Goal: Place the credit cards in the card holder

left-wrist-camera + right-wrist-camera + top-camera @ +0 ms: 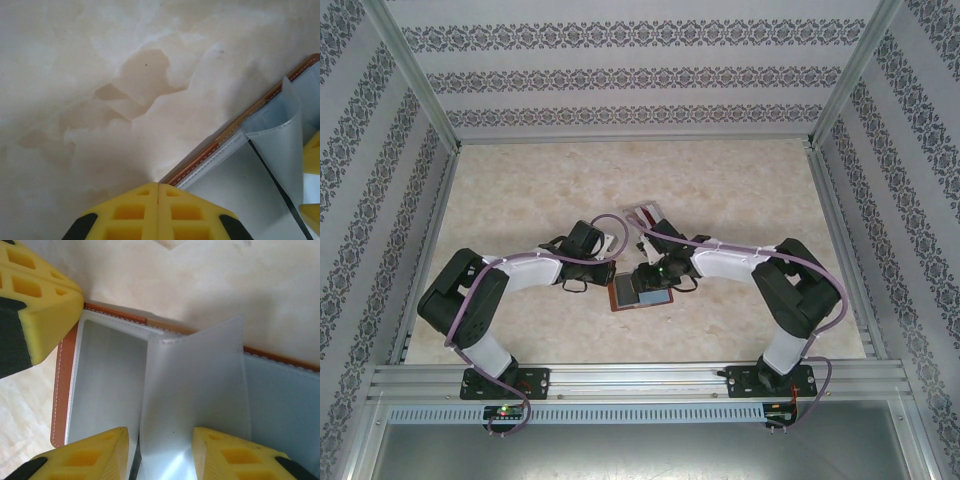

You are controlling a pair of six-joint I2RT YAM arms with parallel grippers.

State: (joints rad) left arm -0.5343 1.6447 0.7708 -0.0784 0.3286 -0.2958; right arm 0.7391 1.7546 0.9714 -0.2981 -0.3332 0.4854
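The orange-brown card holder (623,296) lies open on the table between both arms, grey inside up. My left gripper (158,185) is shut with nothing in it, its tips at the holder's stitched edge (220,145). In the right wrist view the holder (107,380) has a grey inner flap (200,385) standing up. My right gripper (160,432) is open over it, one finger on each side of that flap. A thin dark line (272,180) runs beside the flap; I cannot tell if it is a card. A few cards (646,216) lie behind the grippers.
The cards rest in a clear plastic tray (658,212) just beyond the arms. The left gripper's yellow finger (37,295) shows at the holder's corner in the right wrist view. Patterned walls with metal rails (432,235) enclose the marbled table (740,190).
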